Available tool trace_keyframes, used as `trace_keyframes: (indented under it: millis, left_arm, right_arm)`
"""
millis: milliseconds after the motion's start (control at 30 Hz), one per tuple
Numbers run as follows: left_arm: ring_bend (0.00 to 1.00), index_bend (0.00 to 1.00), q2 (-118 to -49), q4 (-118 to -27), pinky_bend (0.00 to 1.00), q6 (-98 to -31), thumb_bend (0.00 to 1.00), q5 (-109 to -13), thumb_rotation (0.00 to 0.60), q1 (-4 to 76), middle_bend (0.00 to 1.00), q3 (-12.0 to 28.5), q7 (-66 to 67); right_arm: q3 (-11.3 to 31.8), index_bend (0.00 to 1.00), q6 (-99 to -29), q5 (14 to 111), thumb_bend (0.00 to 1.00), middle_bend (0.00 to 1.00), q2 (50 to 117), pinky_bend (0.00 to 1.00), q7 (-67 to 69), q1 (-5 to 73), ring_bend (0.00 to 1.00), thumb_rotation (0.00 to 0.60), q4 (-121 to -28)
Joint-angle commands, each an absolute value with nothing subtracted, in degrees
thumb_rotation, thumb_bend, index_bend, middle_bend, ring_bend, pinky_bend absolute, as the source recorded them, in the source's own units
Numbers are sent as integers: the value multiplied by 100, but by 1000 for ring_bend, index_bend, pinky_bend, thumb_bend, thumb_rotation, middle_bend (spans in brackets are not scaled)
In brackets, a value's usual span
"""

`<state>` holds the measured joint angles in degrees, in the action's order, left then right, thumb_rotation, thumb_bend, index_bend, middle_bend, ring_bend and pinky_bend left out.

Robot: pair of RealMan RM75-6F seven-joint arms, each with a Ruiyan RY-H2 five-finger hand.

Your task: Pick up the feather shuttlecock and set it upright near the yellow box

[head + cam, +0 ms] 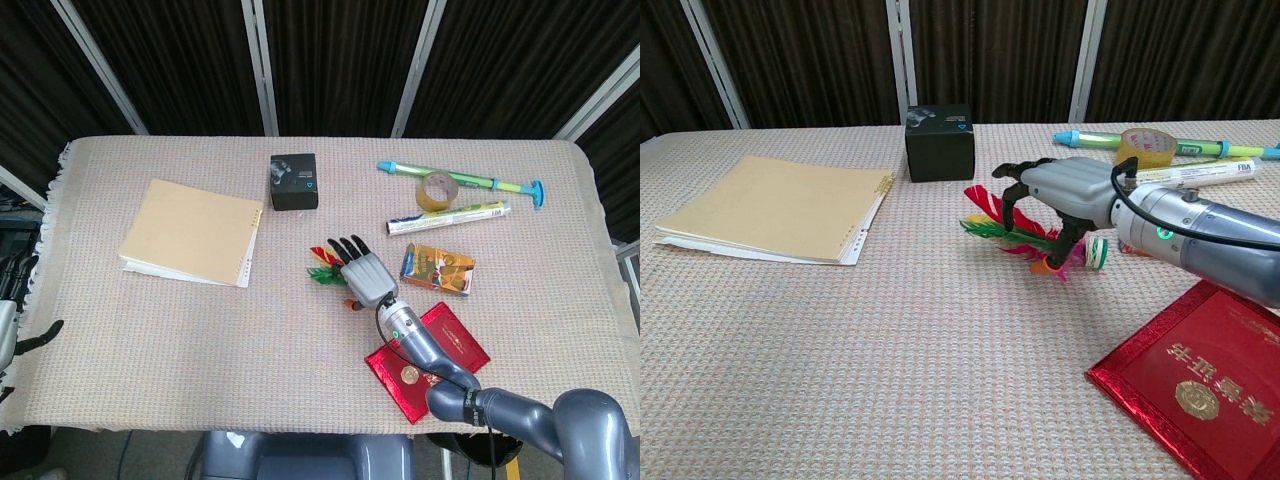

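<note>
The feather shuttlecock [1025,236] lies on its side mid-table, feathers pointing toward the robot's left, white/green base [1097,252] toward its right. The right hand [1060,196] hangs directly over it w/ fingers curled down around the feathers; in the chest view the fingertips [1010,205] are apart and nothing is clearly pinched, so the hand looks released, not grasping, tho contact w/ the feathers can't be ruled out. The yellow box [438,268] lies flat just beside the hand on the robot's right. In front of it, nearer the robot, is a red booklet [427,359]; the right forearm passes over its corner. Behind the box: a silver tube [449,216], a tape roll [438,190] and a long green/blue stick [462,180]. A black box [293,181] stands behind the shuttlecock, and a tan notebook [192,233] lies well apart to the left. Head view hides most of the shuttlecock under the hand, only feather tips showing; chest view shows the whole toy and the curl of the fingers, but the forearm covers nearly all of the yellow box there. Left hand [8,330] shows only in the head view at the table's left edge, mostly cropped; can't tell its state.
</note>
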<state>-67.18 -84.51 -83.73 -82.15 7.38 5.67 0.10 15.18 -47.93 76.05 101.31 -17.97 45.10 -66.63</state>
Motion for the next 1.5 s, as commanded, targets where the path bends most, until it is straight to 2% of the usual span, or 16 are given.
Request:
trace_keyframes:
  millis: [33,533,833,900,1167,1500]
  left_arm:
    - [0,0,-6684,-8410,0,-8336,192,-8213,579,764,0,585,-98]
    - [0,0,-6644,-8327,0,-8574,193,-8100,580,611,0,626,-118]
    - [0,0,-6683,-8351,0,-8552,192,-8083,579,629,0,631,-2]
    - [0,0,-6680,-8357,0,-8570,194,-8087,579,623,0,634,-3]
    - [0,0,-6672,-8348,0,-8635,198,-8175,578,606,0,613,-70]
    - [0,0,-6665,-8333,0,-8722,203,-8283,579,579,0,587,-171]
  right_arm:
    - [1513,397,-4826,7551,162,0,10202,0,-1894,4565,0,600,-6678]
    - [1508,419,-4410,7438,192,0,10689,0,-1674,5118,0,600,-5678]
    - [1402,477,-4432,7659,215,0,10737,0,-1144,5258,0,600,-5236]
    - [1394,498,-4503,7710,236,0,10720,0,-1052,5269,0,600,-5203]
    - [1309,611,-4757,7871,434,43,10683,0,-774,5245,0,600,-5153]
    - [1311,671,-5205,7915,592,99,10402,0,-586,5076,0,600,-5446]
